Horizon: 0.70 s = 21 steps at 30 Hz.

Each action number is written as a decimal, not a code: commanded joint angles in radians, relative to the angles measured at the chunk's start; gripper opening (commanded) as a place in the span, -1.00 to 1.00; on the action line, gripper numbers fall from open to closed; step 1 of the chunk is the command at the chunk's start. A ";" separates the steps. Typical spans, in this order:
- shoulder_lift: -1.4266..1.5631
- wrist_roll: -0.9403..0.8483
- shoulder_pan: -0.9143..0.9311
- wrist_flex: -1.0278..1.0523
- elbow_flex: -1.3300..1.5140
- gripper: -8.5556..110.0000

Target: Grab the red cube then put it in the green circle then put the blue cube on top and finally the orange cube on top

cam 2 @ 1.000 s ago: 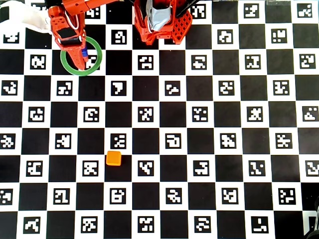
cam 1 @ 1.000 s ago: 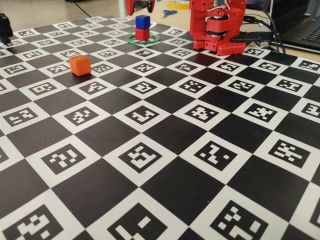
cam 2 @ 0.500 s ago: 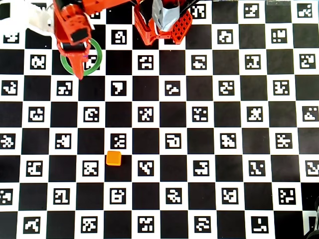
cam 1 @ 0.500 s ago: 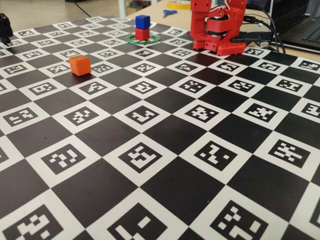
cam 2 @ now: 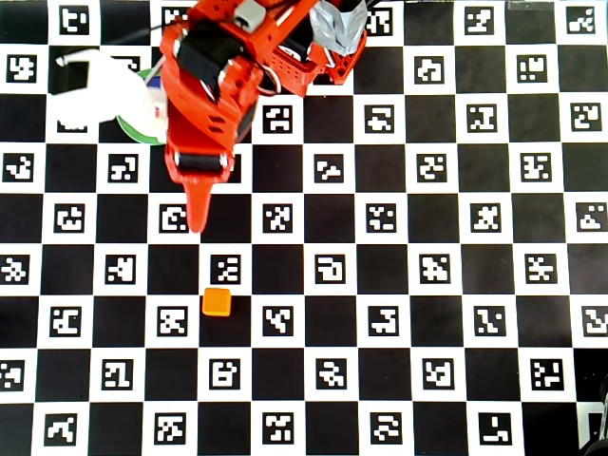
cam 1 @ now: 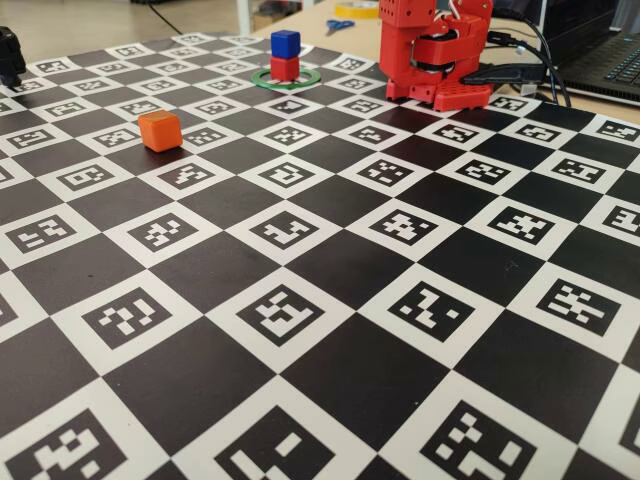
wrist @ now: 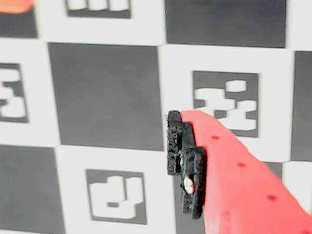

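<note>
Overhead view: orange cube [cam 2: 217, 302] lies straight ahead of the gripper [cam 2: 197, 220] tip, apart; finger spread cannot be told, nothing held.

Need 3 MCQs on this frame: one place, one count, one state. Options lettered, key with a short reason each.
1. The blue cube sits:
A. on the red cube
B. beside the orange cube
C. off the board

2. Cubes inside the green circle:
A. one
B. two
C. three

3. The orange cube is:
A. held by the gripper
B. stacked
C. alone on the board

Key: 1 A, fixed view shows blue on red. 2 B, red and blue only. 3 C, overhead view shows it apart from the gripper.
</note>
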 commanded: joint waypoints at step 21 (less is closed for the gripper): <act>-0.563 0.146 -0.137 -0.063 -0.367 -0.15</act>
